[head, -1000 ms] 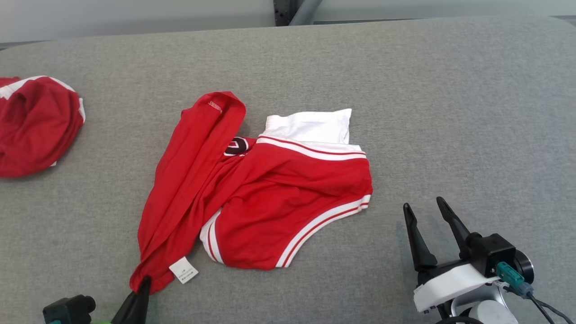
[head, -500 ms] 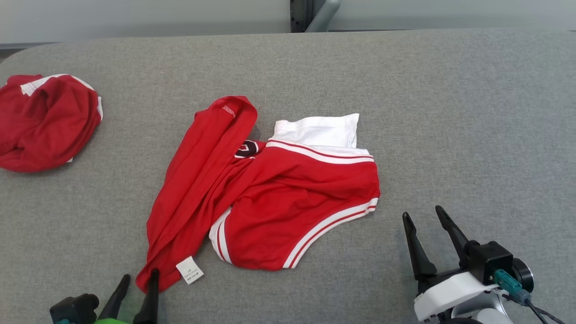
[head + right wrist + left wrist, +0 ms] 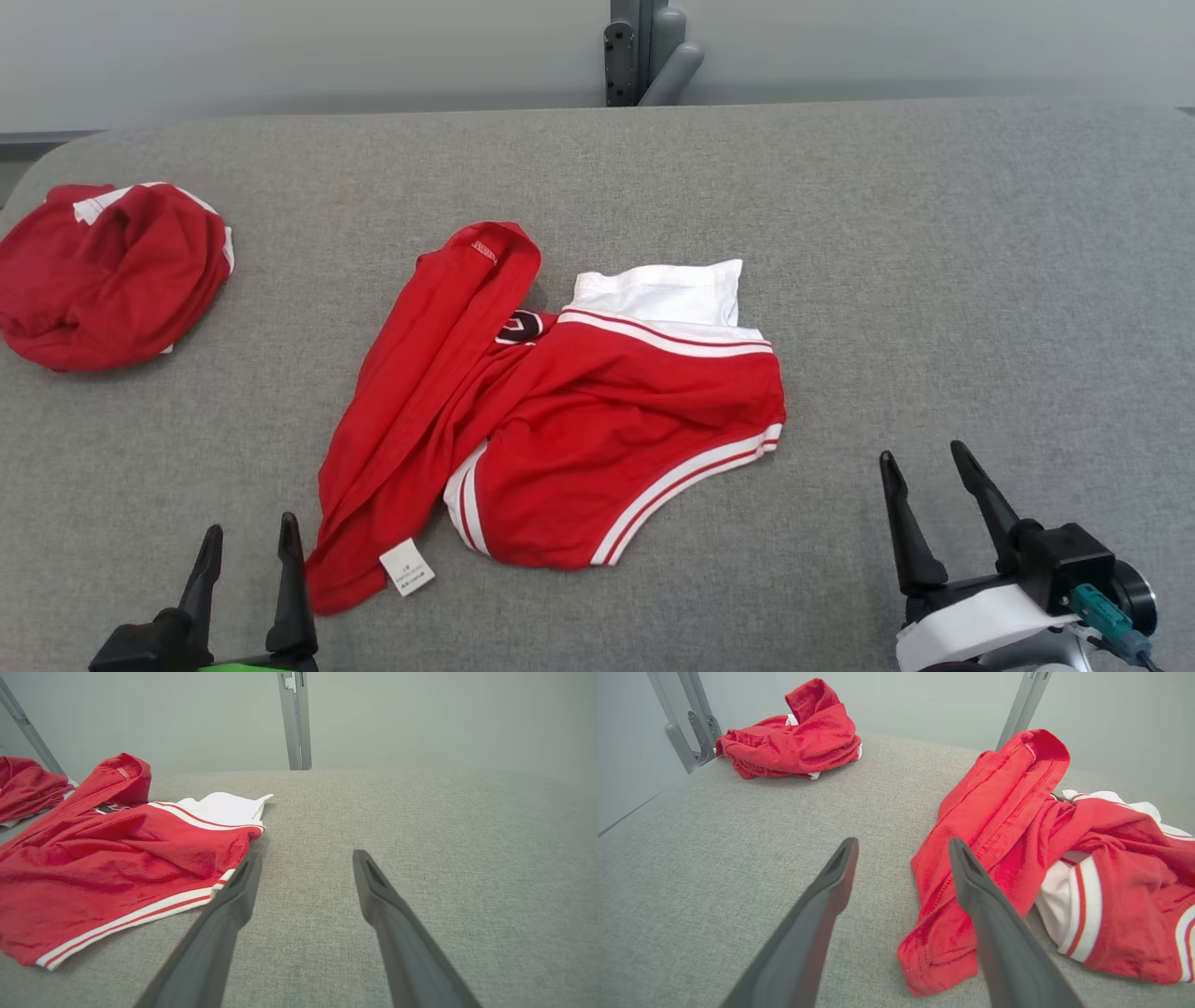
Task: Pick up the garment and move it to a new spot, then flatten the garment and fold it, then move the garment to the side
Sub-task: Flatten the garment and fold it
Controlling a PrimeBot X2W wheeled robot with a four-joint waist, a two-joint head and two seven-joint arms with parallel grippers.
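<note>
Beside the garment [image 3: 560, 420], at its near-left corner, your left pincer [image 3: 250, 525] stands apart and empty, so the crumpled cloth lies free on the worktop [image 3: 934, 233], seemingly set down for flattening. Right of the garment, your right pincer [image 3: 923, 454] waits likewise agape.

Matt red cloth garment [image 3: 607, 420]; rough grey woven fabric table surface [image 3: 934, 280]

The shirt [image 3: 560, 420] lies in the middle of the worktop [image 3: 934, 233], a bunched-up garment [image 3: 112, 271] far to its left. The left pincer [image 3: 251, 525] sits just beside the shirt's near corner, the right pincer [image 3: 923, 452] off to the right.
</note>
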